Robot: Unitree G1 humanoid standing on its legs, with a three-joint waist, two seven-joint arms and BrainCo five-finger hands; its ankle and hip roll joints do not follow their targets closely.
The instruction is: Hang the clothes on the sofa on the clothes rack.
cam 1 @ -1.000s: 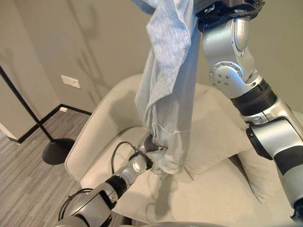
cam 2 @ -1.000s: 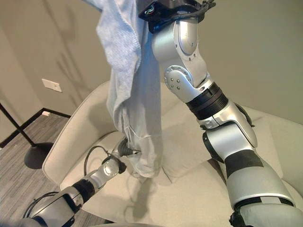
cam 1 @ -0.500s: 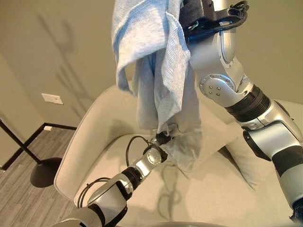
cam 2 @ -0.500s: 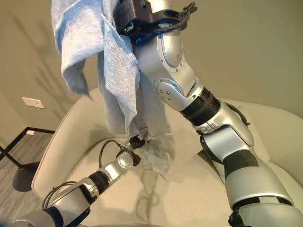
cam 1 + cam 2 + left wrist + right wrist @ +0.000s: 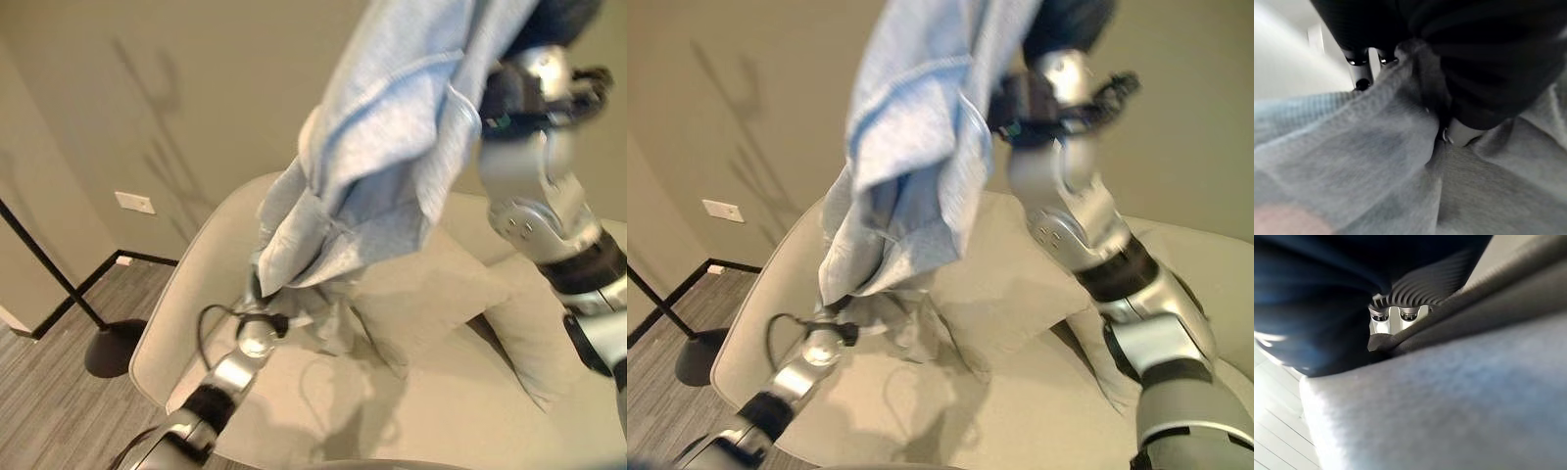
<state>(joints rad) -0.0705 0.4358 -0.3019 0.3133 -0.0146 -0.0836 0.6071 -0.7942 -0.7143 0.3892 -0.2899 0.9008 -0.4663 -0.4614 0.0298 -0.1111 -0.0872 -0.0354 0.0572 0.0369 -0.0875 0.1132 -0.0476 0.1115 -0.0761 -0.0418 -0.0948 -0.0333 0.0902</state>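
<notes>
Pale blue, finely striped cotton shirt (image 5: 392, 166) is off the seat of the light beige upholstered sofa (image 5: 460, 392) and hangs in the air above it, stretched between both hands. Pick-up step looks done; hanging is all still left. A black floor-standing pole on a round black base (image 5: 108, 345) stands on the grey wood-look floor just beside the sofa's outer arm, probably the clothes rack. The shirt is well apart from it, nothing on it yet.

Right hand (image 5: 1396, 316) is raised high above the sofa back, top of the shirt bunched at it; in the right wrist view cloth is drawn in under the dark ribbed cover and the silver fingers, so it seems clamped on the shirt, though the view is poor.

Left hand (image 5: 1364, 68) is low, just above the sofa seat, at the shirt's lower end; in the left wrist view the fabric gathers into a pinch under the cover, fingers closed on it.

Shirt's long axis runs diagonally: top end high over the sofa back, lower end down toward the seat on the pole side. Loose folds sag between.
</notes>
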